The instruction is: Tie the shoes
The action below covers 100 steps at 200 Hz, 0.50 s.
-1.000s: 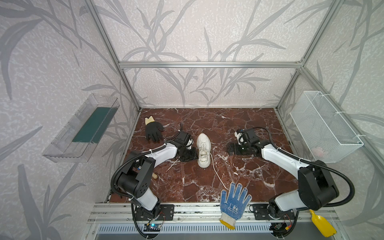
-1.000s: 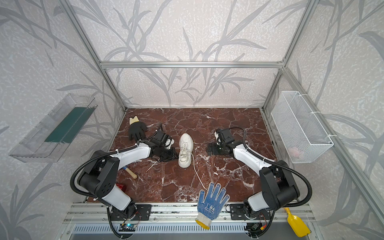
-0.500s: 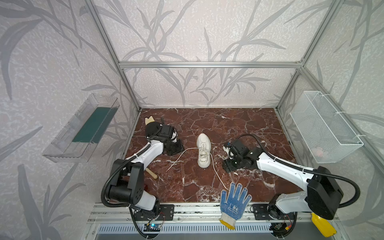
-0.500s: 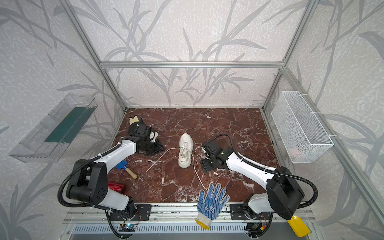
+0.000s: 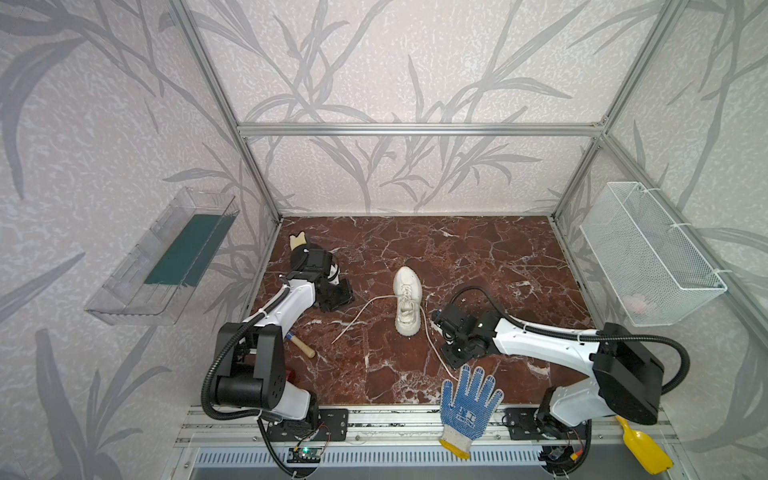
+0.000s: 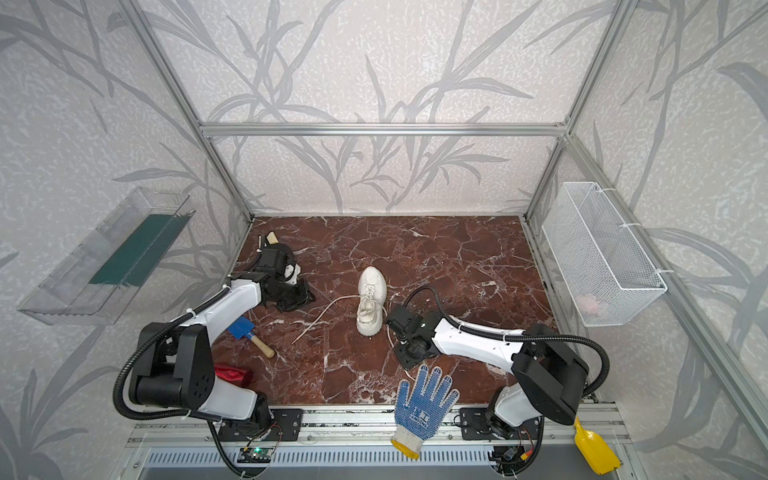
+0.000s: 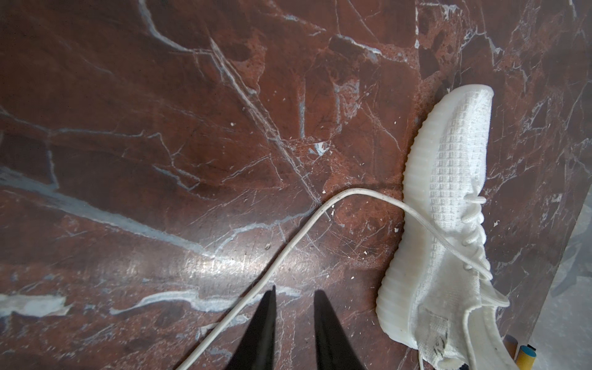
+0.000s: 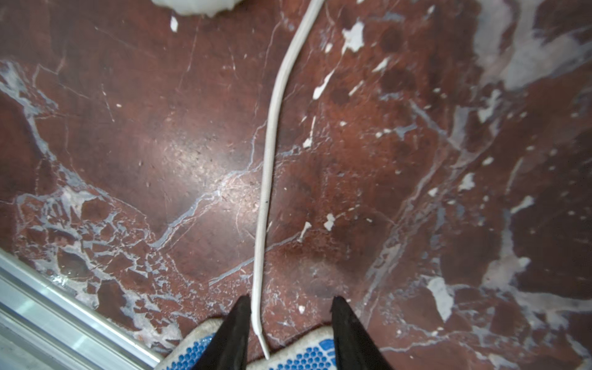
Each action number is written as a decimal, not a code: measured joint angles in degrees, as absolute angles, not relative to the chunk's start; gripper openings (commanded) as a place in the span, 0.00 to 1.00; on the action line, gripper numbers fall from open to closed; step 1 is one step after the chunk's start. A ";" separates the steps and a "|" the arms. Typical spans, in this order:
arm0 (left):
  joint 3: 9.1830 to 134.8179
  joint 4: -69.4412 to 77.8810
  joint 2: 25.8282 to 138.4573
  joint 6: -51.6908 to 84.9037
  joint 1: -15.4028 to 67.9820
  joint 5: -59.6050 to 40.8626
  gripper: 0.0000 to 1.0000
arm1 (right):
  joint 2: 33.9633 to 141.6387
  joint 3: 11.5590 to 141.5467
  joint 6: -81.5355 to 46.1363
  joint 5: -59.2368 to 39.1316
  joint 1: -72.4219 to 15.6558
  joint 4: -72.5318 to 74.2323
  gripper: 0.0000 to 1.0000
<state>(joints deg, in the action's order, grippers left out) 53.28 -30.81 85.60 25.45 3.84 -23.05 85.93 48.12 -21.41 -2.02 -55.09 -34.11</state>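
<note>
The off-white shoe (image 5: 407, 305) (image 6: 371, 305) (image 7: 448, 224) lies mid-floor, toe toward the back wall. One white lace (image 5: 361, 311) (image 7: 288, 250) runs out to its left. It passes just outside one finger of my left gripper (image 5: 337, 296) (image 7: 295, 290), which is narrowly open with nothing between its jaws. The other lace (image 5: 432, 345) (image 8: 269, 160) trails toward the front. Its tip lies between the jaws of my right gripper (image 5: 451, 359) (image 8: 290, 298), close to one finger. That gripper is open and low over the floor.
A blue-dotted white glove (image 5: 469, 403) (image 8: 192, 352) lies at the front edge, right under the right gripper. A blue trowel (image 6: 249, 332) and a red object (image 6: 232, 372) sit front left. A black glove (image 5: 298, 245) lies behind the left gripper. A wire basket (image 5: 648, 257) hangs on the right wall.
My left gripper drew back leftward from the shoe, leaving the left lace stretched out. My right gripper came forward along the right lace to its tip, and its jaws narrowed.
</note>
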 measured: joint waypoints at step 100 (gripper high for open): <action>52.31 -29.98 85.60 25.45 3.68 -23.53 0.24 | 91.72 49.19 -22.52 -3.51 -56.40 -32.27 0.26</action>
<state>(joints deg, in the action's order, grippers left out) 52.31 -29.98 85.60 25.45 3.68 -23.53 91.72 49.19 -22.52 -3.51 -56.40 -32.27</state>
